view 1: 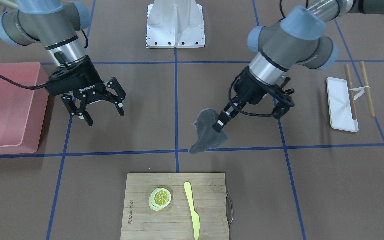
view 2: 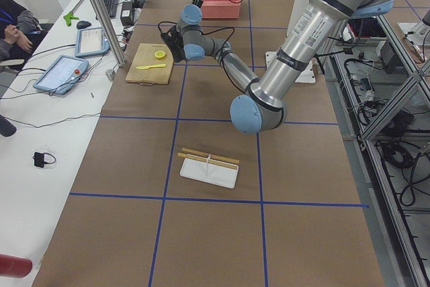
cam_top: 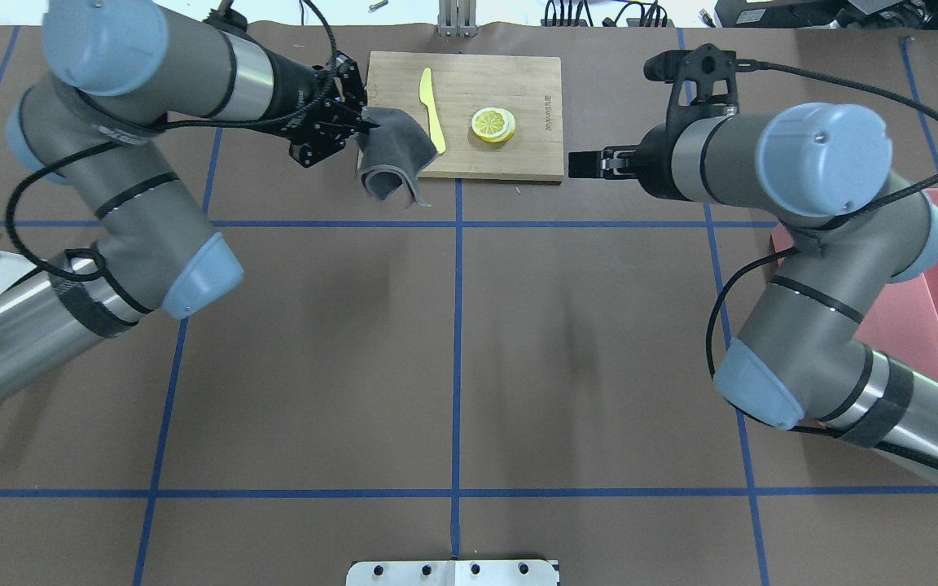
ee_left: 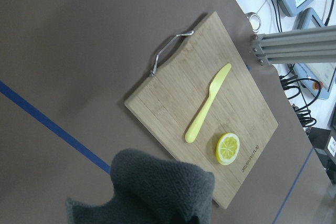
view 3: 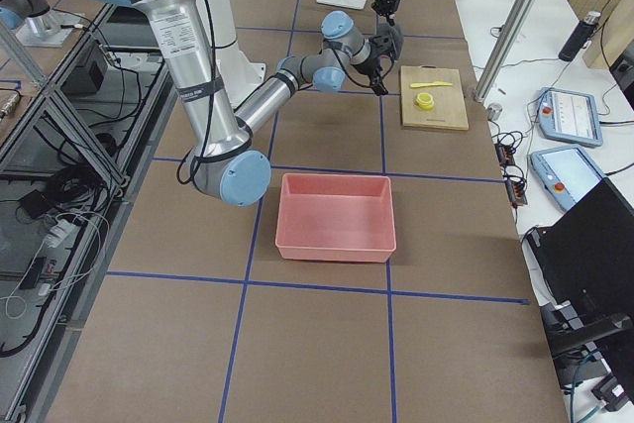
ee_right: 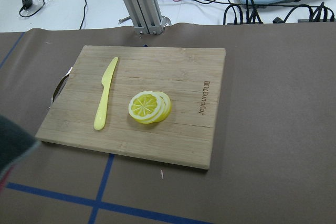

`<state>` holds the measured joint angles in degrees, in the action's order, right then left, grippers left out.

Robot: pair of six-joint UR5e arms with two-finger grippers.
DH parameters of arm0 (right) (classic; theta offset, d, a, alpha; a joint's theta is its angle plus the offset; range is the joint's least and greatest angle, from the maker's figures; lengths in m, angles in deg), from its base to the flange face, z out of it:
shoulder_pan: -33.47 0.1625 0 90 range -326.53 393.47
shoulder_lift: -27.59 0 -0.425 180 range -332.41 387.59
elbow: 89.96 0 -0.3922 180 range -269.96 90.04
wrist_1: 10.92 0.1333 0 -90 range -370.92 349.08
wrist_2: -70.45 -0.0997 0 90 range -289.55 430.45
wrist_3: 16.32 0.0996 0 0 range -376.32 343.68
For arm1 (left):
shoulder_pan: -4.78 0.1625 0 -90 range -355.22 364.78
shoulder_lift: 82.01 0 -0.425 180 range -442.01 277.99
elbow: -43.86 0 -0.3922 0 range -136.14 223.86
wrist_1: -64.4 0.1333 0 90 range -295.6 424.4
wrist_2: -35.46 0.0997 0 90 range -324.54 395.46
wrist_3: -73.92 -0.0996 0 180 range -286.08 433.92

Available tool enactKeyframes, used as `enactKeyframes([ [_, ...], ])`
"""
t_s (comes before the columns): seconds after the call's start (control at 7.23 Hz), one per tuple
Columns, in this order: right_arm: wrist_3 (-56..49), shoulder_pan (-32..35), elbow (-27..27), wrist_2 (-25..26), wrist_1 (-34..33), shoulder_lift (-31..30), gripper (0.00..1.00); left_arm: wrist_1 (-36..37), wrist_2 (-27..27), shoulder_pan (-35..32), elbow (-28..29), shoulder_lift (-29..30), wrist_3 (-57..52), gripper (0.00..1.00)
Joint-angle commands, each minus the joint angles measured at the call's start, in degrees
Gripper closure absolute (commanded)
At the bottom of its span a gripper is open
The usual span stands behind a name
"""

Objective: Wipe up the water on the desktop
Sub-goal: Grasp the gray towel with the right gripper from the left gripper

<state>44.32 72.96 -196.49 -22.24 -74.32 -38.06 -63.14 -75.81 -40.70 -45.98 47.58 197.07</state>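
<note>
left claw: pinching the limp dark grey fleece cloth, which hangs from it | right claw: spread, empty | matte brown blue-taped desktop: directly below the cloth, no water discernible | front-facing view: bamboo cutting board at 7 o'clock of the cloth | judged: the left arm carries the cloth through the air

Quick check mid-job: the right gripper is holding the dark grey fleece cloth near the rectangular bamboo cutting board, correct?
No, it is the left gripper that is shut on the dark grey fleece cloth near the rectangular bamboo cutting board. The overhead exterior view shows it: that arm comes in on the view's left. The right gripper is open and holds nothing.
</note>
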Motion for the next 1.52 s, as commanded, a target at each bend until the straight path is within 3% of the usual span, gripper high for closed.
enactKeyframes([
  [0.0,1.2,-6.5,0.6,9.9,-0.7,1.8,0.01,0.0,3.4,2.4,2.8,5.8,7.6,1.0],
  [0.42,1.2,-10.6,3.9,17.4,-0.6,3.8,0.01,0.4,5.2,2.4,2.8,9.1,15.0,1.0],
  [0.83,1.2,-11.1,4.2,19.0,-0.7,4.3,0.01,0.3,5.2,4.5,2.6,9.5,17.0,1.0],
  [1.11,1.0,-11.1,4.3,19.4,-0.5,4.4,0.07,0.3,4.7,5.0,1.2,9.0,17.0,1.0],
  [1.25,0.8,-11.0,4.3,19.4,-0.5,4.4,0.29,0.3,4.7,5.1,0.3,8.5,17.0,1.0],
  [1.38,0.7,-11.0,4.3,19.4,-0.4,4.2,0.63,0.4,4.6,5.1,-1.2,7.1,16.6,1.0],
])
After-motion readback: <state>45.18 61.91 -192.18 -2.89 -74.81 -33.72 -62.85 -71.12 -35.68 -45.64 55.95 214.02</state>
